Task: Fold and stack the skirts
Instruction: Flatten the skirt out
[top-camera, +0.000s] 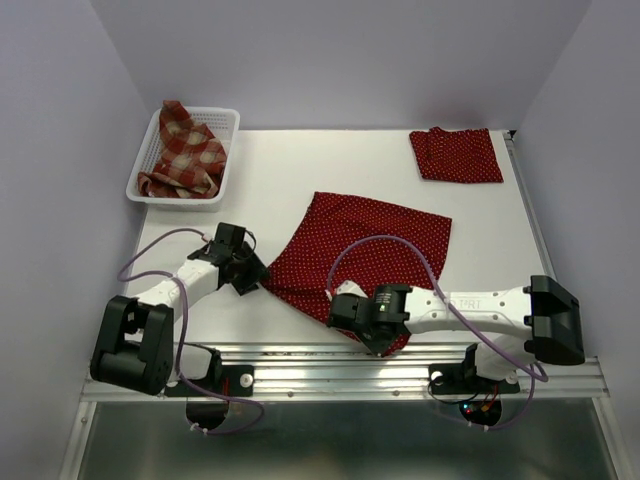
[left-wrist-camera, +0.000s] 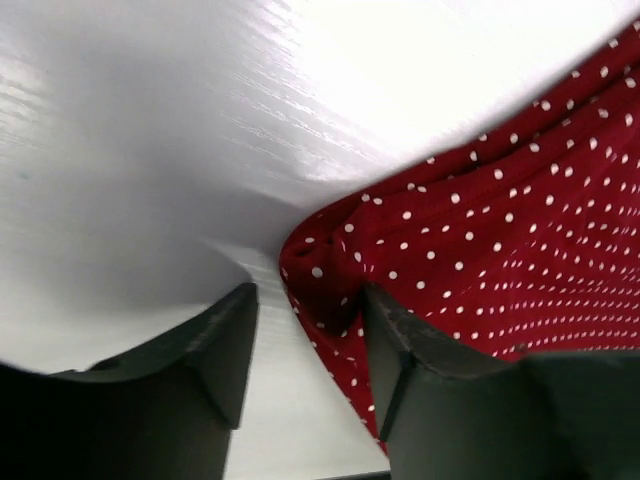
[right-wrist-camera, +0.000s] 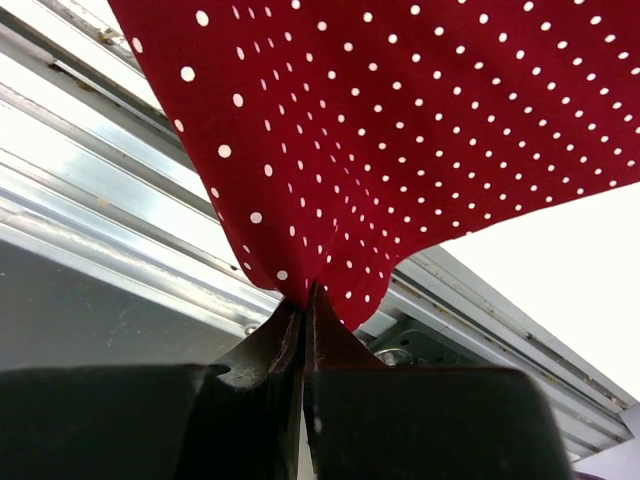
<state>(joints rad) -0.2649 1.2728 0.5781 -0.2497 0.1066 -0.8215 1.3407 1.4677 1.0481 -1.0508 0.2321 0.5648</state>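
Note:
A dark red polka-dot skirt (top-camera: 370, 250) lies spread on the white table (top-camera: 270, 170). My right gripper (top-camera: 385, 345) is shut on its near corner at the table's front edge; in the right wrist view the cloth (right-wrist-camera: 400, 130) hangs from the pinched gripper (right-wrist-camera: 305, 300). My left gripper (top-camera: 262, 278) is at the skirt's left corner. Its jaws stand apart, with the cloth's edge (left-wrist-camera: 330, 290) between the gripper (left-wrist-camera: 305, 330) fingers. A second polka-dot skirt (top-camera: 456, 155) lies folded at the back right. The plaid skirt (top-camera: 185, 150) sits crumpled in the basket.
The white mesh basket (top-camera: 230, 135) stands at the table's back left corner. A metal rail (top-camera: 400, 365) runs along the front edge below the right gripper, and it also shows in the right wrist view (right-wrist-camera: 100, 220). Purple walls enclose both sides and the back.

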